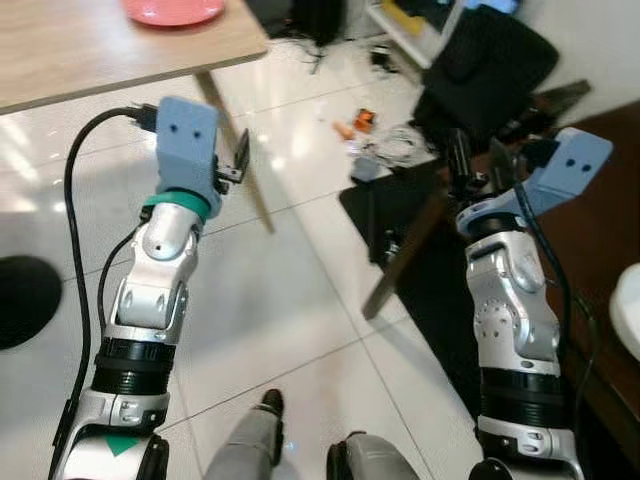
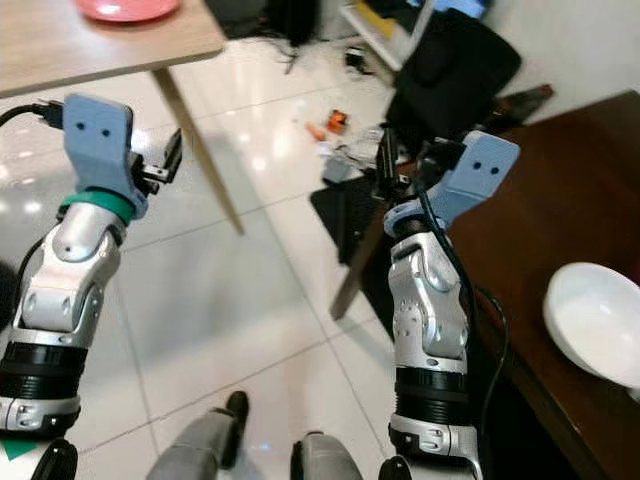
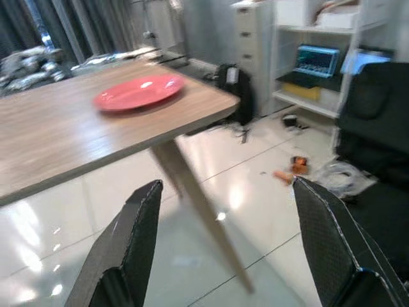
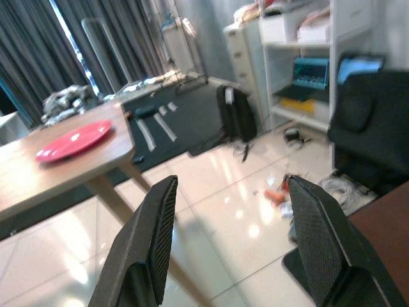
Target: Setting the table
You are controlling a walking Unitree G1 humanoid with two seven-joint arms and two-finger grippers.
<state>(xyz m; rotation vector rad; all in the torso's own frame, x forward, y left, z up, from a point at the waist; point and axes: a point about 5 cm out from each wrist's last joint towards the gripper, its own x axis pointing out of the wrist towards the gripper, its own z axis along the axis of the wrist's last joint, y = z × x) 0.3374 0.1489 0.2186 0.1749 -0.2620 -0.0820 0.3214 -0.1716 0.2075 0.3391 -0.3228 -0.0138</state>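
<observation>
— Fingers first: how do they stand?

— Both pairs are spread wide with nothing between them. The left gripper [image 3: 223, 249] shows its two black fingers [image 3: 124, 256] parted, and past them only floor and a table leg. The right gripper [image 4: 227, 236] is the same — fingers [image 4: 144, 246] well apart, holding nothing.

— Where are the arms?

— Both are raised in front of the robot over the white tiled floor [image 1: 300, 300]. The left gripper sits at about ten o'clock in the head view, just below the near edge of the light wooden table [image 1: 120, 50]; the right one at about two o'clock, by the edge of the dark brown table [image 2: 560, 200].

— And the tableware?

— A red plate [image 3: 139, 91] lies flat on the light wooden table, near its corner, at roughly twelve o'clock from the left gripper and well apart from it. A white bowl [image 2: 597, 320] rests on the dark table at about four o'clock from the right gripper, also clear of it.

— Anything else around?

— A black office chair [image 2: 455, 70] at one o'clock, white shelving [image 3: 319, 57] behind it, and small clutter on the floor [image 1: 360, 125] — orange bits and cables.
</observation>
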